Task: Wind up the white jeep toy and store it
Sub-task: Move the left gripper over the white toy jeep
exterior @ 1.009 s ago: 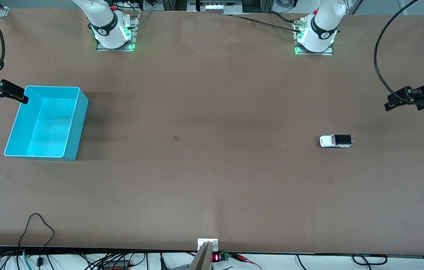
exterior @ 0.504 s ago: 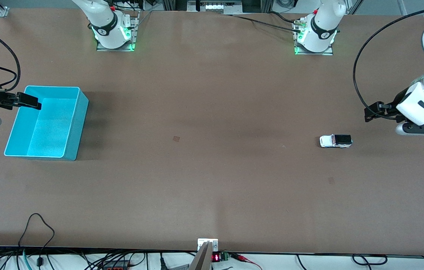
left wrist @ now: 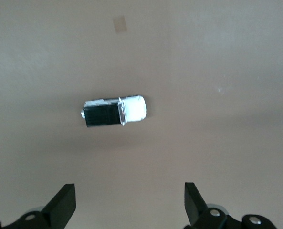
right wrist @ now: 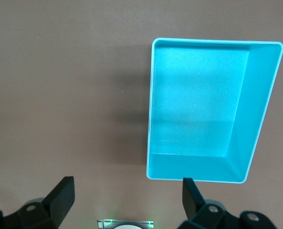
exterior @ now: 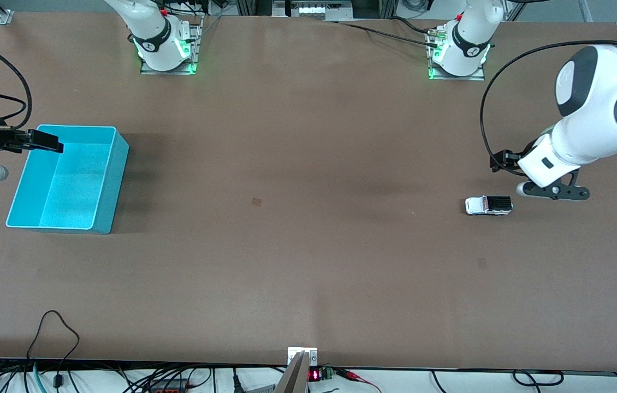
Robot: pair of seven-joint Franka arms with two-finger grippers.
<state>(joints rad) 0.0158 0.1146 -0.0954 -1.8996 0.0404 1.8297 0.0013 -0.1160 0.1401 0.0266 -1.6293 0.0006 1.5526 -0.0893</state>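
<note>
The white jeep toy [exterior: 488, 205] [left wrist: 115, 110], black-roofed, stands on its wheels on the brown table toward the left arm's end. My left gripper [exterior: 500, 161] [left wrist: 128, 205] hangs open over bare table just beside the jeep. Nothing is between its fingers. At the right arm's end sits the cyan bin [exterior: 113, 180] [right wrist: 258, 109], with nothing in it. My right gripper [exterior: 43, 142] [right wrist: 127, 200] is open and holds nothing. It hovers over the bin's rim, at the corner toward the robot bases.
The two arm bases [exterior: 166, 52] [exterior: 458, 54] stand along the table's edge farthest from the front camera. Small dark marks [exterior: 256, 201] [exterior: 482, 262] dot the tabletop. A black cable loop [exterior: 57, 327] lies near the edge closest to the camera.
The left arm has swung in from the table's end, bringing its gripper close beside the jeep. The right gripper has shifted slightly over the bin's rim. Jeep and bin have not moved.
</note>
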